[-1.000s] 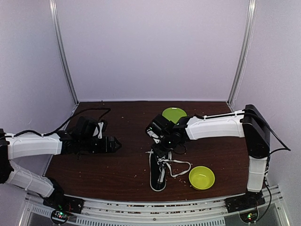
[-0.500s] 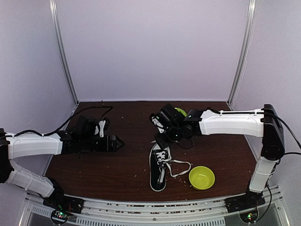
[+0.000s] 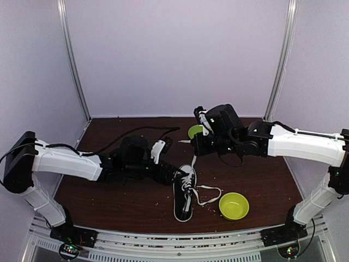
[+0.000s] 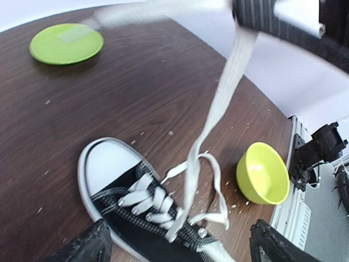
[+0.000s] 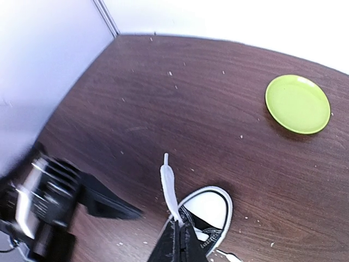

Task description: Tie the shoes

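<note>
Dark brown table [image 3: 125,199] carries the sneaker [image 3: 184,201] near its middle, toe toward 12 o'clock in the top view. You are at the lace-drawing step: one white lace [image 4: 218,103] runs from the eyelets up to the right gripper [image 5: 177,246], pinched on it high at the shoe's 12 o'clock. The left gripper [image 3: 181,174] sits low at 10 o'clock, spread wide. Next, it likely must seize the loose lace [image 3: 210,195] lying toward 3 o'clock, near the green bowl [image 3: 234,206].

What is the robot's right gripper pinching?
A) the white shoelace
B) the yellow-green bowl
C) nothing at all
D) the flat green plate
A: the right gripper is shut on the white shoelace, which runs up from the shoe, while the bowl and the plate lie apart from it.
</note>
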